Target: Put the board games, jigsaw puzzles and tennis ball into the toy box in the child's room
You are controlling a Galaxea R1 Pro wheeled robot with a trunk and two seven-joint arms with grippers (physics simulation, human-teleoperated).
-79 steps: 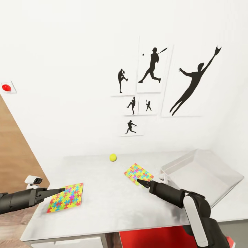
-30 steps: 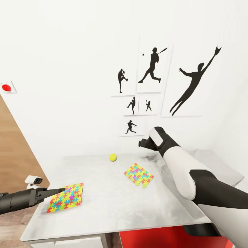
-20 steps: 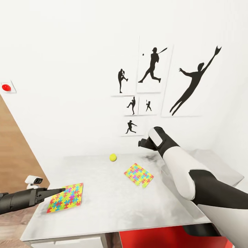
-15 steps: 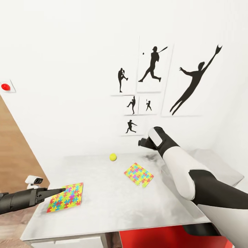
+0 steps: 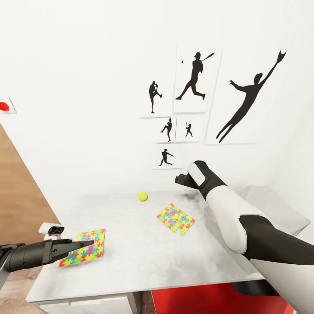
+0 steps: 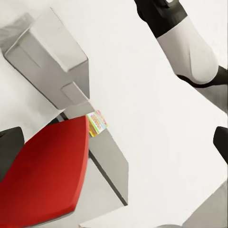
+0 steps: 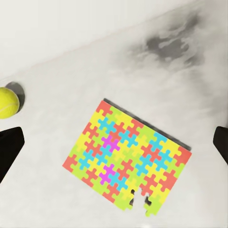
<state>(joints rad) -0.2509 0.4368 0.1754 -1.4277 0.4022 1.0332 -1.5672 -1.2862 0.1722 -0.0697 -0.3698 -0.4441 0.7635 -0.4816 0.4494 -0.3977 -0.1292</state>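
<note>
Meanwhile the right arm (image 5: 226,213) was raised over the far right part of the table (image 5: 144,257), w/ its wrist end near the wall. In the right wrist view the right pincer (image 7: 114,142) was spread wide, dark fingertips (image 7: 9,147) at opposite edges of the pic, nothing between them. It looked straight down on one jigsaw puzzle (image 7: 127,159), a multicoloured slab lying flat on the pale top w/ a small notch of missing pieces at one edge. Head view put that puzzle (image 5: 176,218) mid-table, just beside the right forearm.

Tennis ball (image 5: 143,196) sat near the wall, apart from both puzzles; in the right wrist view the ball (image 7: 8,102) lay by one fingertip's side, not touching.

Second jigsaw puzzle (image 5: 85,253) lay flat at the table's near left corner. The left pincer (image 5: 87,244) pointed across its near edge, fingers spread wide; whether it touched the puzzle couldn't be told.

Toy box (image 5: 279,209) stood at the table's right end, mostly behind the right arm. Left wrist view showed the grey toy box (image 6: 52,57), a red chair seat (image 6: 42,175) and a small colourful board game box by the chair. Black sports silhouettes (image 5: 192,83) hung on the white wall, w/ a red button (image 5: 3,106) at far left.
</note>
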